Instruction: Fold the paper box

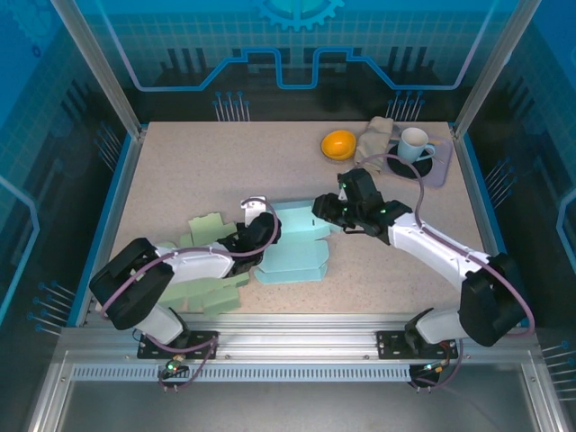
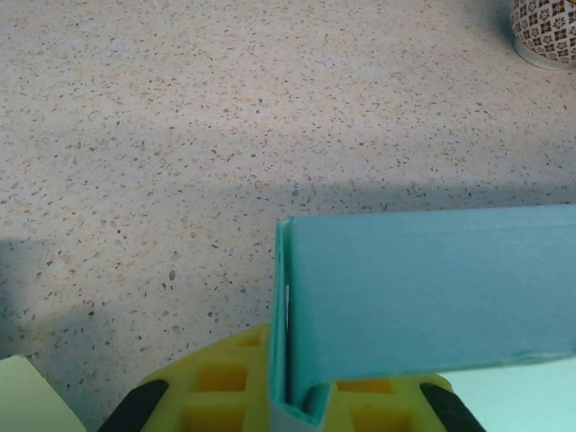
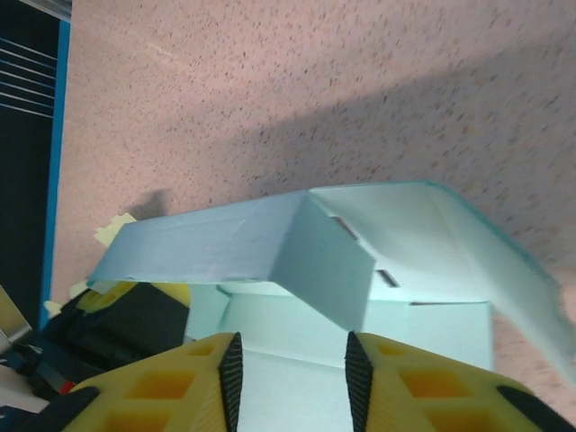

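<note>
The light blue paper box (image 1: 292, 250) lies partly folded at the middle of the table, with its walls raised. My left gripper (image 1: 261, 232) is shut on the box's left wall. In the left wrist view that wall (image 2: 423, 288) stands upright, and its folded edge is pinched between the yellow fingers (image 2: 216, 382). My right gripper (image 1: 326, 209) hovers at the box's far right corner. It (image 3: 295, 382) is open, with its black pads (image 3: 232, 378) apart over the box floor (image 3: 297, 337). A folded-in flap (image 3: 324, 261) hangs just in front of the fingertips, and nothing is gripped.
Flat pale green cardboard pieces (image 1: 209, 230) lie left of the box and under the left arm. At the back right are an orange bowl (image 1: 338, 144), a crumpled cloth (image 1: 378, 137) and a light blue mug (image 1: 412, 144) on a dark saucer.
</note>
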`<state>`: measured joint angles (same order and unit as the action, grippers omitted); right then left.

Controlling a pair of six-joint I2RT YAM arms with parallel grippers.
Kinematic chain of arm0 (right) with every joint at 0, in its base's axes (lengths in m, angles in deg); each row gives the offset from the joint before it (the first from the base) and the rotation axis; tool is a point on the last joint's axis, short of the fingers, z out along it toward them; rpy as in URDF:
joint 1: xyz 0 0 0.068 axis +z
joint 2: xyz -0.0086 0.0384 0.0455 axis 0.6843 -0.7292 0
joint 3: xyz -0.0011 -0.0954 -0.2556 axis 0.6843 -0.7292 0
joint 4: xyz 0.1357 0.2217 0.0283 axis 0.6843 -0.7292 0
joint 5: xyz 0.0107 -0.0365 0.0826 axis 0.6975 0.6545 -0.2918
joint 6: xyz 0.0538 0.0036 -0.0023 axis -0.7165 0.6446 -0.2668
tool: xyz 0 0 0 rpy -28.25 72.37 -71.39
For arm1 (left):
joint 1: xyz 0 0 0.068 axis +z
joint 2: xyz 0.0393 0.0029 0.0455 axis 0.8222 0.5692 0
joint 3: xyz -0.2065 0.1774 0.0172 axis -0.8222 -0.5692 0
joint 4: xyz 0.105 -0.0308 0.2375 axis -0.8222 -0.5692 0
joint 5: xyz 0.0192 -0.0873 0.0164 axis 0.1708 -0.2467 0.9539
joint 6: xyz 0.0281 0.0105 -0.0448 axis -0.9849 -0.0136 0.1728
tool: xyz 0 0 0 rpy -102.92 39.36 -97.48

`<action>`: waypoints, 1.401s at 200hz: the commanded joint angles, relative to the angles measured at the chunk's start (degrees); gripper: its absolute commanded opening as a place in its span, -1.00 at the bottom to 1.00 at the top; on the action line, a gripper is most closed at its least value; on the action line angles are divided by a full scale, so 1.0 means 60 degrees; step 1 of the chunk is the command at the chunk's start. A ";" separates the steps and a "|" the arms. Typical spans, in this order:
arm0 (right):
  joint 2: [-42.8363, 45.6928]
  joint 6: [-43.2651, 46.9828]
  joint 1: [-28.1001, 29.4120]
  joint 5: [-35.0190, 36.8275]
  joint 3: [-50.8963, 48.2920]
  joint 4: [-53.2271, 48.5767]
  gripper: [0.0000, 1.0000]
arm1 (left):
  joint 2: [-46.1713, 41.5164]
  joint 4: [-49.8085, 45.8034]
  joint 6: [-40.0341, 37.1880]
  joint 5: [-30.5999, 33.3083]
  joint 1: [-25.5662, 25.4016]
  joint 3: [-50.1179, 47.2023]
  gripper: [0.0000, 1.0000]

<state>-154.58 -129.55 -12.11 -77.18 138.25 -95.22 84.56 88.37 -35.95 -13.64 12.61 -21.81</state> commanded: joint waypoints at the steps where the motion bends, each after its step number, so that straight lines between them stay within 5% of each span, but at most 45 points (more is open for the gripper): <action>1: 0.0070 0.0887 -0.0095 0.0333 -0.0063 -0.0630 -0.39 | -0.0053 -0.0364 0.0400 0.0198 0.0070 0.0316 -1.00; 136: -0.1623 0.2757 -0.0401 0.1983 -0.0373 -0.0500 -0.78 | -0.0682 -0.0864 0.0744 -0.0075 0.0074 0.0528 -1.00; 280: -0.1555 0.1893 -0.0068 -0.0787 -0.0342 0.1182 -0.80 | -0.0314 -0.1170 0.1173 -0.0036 0.0113 0.0871 -1.00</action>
<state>-164.00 -116.56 -14.08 -78.41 134.27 -89.19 82.57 80.21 -31.17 -13.71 13.35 -19.27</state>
